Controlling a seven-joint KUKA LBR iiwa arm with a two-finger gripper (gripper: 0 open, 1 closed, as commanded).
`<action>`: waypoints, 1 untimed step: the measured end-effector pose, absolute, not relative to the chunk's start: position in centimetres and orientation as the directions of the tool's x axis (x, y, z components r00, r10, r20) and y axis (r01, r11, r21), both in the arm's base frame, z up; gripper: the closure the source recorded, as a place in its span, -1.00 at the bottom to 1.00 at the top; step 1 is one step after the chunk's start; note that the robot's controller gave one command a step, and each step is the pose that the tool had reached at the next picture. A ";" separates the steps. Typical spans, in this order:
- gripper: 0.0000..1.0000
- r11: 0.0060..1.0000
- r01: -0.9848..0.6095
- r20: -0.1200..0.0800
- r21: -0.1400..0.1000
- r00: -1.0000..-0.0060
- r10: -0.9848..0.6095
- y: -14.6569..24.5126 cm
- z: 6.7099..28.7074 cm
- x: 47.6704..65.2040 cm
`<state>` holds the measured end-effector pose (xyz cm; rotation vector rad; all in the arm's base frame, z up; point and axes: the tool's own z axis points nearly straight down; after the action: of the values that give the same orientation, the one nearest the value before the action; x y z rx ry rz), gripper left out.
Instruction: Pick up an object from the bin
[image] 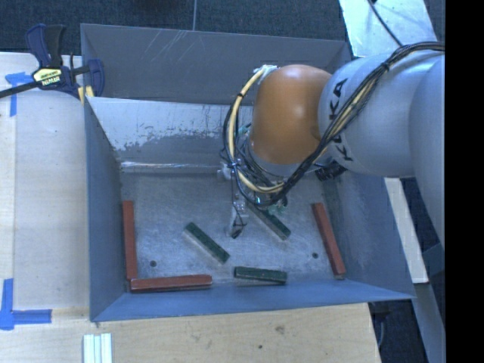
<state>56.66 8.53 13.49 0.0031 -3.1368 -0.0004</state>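
Note:
My gripper (238, 226) hangs low over the middle of the bin floor, its tip close to the floor. Just right of it lies a dark green flat block (275, 224), tilted, with its upper end hidden under the gripper. A second dark green block (206, 243) lies diagonally a little to the gripper's left and front. A third dark green block (260, 275) rests flat near the front wall. Nothing can be seen held in the gripper.
Three long red-brown bars lie along the floor's edges: one at the left wall (129, 237), one at the front left (171, 282), one at the right wall (329, 240). The arm with its orange cover and cables hides the floor's back right.

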 end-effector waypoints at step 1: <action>-1.00 0.995 0.102 0.005 0.000 -0.995 0.102 12.3 6.9 52.1</action>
<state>52.14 12.27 6.87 -0.1594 -3.1323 -0.0006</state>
